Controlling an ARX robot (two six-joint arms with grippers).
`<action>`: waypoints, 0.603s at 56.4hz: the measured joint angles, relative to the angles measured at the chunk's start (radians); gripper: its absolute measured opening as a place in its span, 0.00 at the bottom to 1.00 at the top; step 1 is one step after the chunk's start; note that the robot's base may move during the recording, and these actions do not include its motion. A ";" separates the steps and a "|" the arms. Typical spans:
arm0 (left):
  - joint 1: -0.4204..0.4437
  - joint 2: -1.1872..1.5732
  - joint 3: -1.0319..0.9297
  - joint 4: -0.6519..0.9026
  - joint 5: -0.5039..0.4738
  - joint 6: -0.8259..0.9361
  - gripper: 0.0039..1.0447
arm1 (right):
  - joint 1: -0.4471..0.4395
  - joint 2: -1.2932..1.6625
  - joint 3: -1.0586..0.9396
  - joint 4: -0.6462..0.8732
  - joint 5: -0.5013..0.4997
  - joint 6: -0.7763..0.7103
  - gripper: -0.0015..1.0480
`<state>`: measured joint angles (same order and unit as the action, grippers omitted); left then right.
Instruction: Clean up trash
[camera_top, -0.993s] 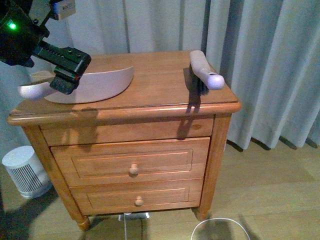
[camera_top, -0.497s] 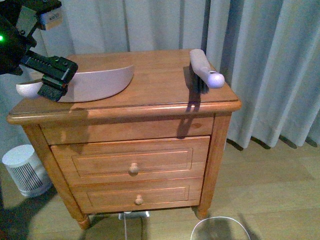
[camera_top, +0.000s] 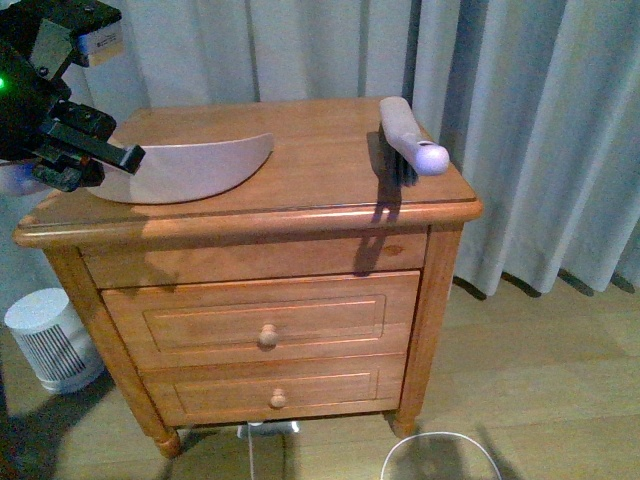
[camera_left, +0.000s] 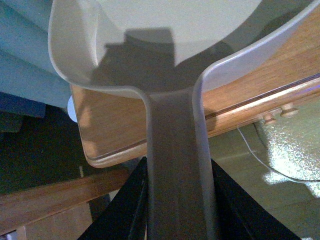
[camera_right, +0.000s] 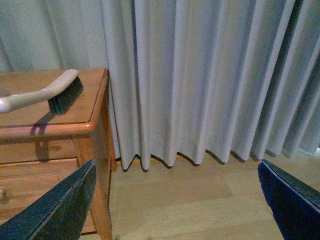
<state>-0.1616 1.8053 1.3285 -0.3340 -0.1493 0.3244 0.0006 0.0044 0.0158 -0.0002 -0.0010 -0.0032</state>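
The beige dustpan (camera_top: 190, 168) lies on the left half of the wooden nightstand (camera_top: 300, 215), its handle reaching past the left edge. My left gripper (camera_top: 70, 165) is shut on that handle. In the left wrist view the handle (camera_left: 175, 165) runs between the black fingers (camera_left: 227, 210) of the left gripper (camera_left: 177, 200), and the pan (camera_left: 165, 30) is bare inside. No trash shows in any view. My right gripper (camera_right: 180, 200) is open over the wooden floor, right of the nightstand (camera_right: 50, 127), with nothing between its fingers (camera_right: 65, 210).
A brush (camera_top: 408, 140) with dark bristles lies on the nightstand's right rear corner; the right wrist view shows the brush (camera_right: 45, 95) too. Grey curtains (camera_top: 520, 120) hang behind. A white ribbed bin (camera_top: 50, 340) stands on the floor at left, and a white round rim (camera_top: 435, 455) sits at the bottom.
My left gripper has shifted slightly to the left, its fingers over the left end of the nightstand's top, still holding the dustpan handle. The pan stays on the top. The brush has not moved.
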 joint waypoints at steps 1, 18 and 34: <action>0.000 0.000 0.000 0.000 0.000 0.000 0.28 | 0.000 0.000 0.000 0.000 0.000 0.000 0.93; 0.003 -0.001 0.000 0.030 0.021 0.004 0.28 | 0.000 0.000 0.000 0.000 0.000 0.000 0.93; 0.009 -0.112 -0.030 0.220 0.130 -0.065 0.28 | 0.000 0.000 0.000 0.000 0.000 0.000 0.93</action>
<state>-0.1528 1.6936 1.2984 -0.1139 -0.0196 0.2592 0.0006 0.0044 0.0158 -0.0002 -0.0010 -0.0032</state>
